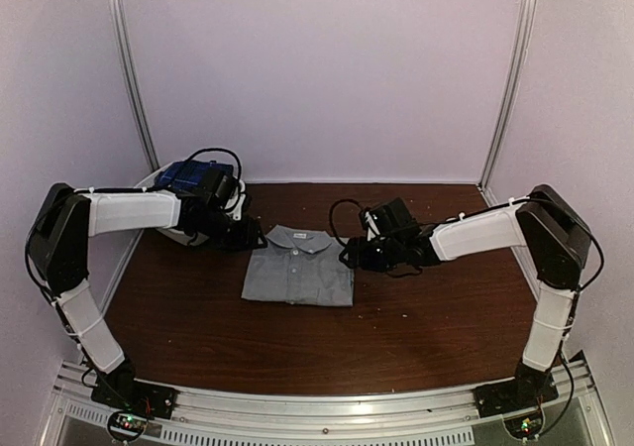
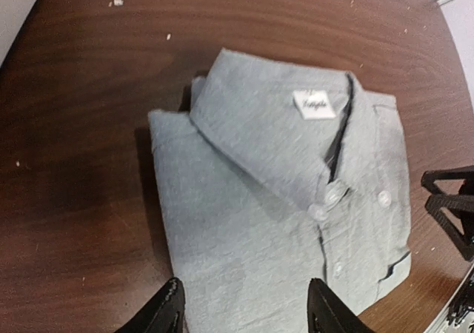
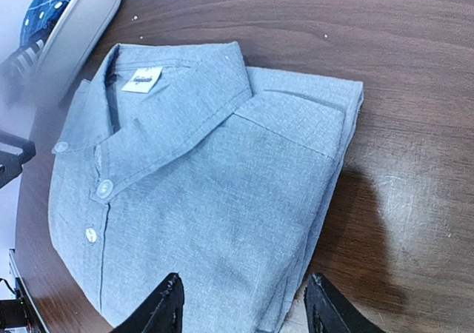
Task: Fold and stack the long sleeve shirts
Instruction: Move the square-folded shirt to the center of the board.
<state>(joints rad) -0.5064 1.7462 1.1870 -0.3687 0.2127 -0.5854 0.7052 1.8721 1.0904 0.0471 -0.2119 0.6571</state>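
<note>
Grey shirt (image 1: 297, 270) folded, frame centre on table (image 1: 426, 317). Left gripper (image 2: 248, 307) and right gripper (image 3: 244, 307) both spread apart, empty, low over shirt edges. Risk: finger snags cloth on pulling away, fold opens. Blue shirt (image 1: 188, 176) in basket (image 3: 89, 22), upper left.

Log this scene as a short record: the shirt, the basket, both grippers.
grey shirt: folded, collar up, front buttoned, lying flat mid-table
table: dark wood
basket: white, at the far left corner
blue cloth: piled in the basket, not folded on the table
left gripper: open, empty, at the shirt's left edge
right gripper: open, empty, at the shirt's right edge
stack so far: one folded shirt
</note>
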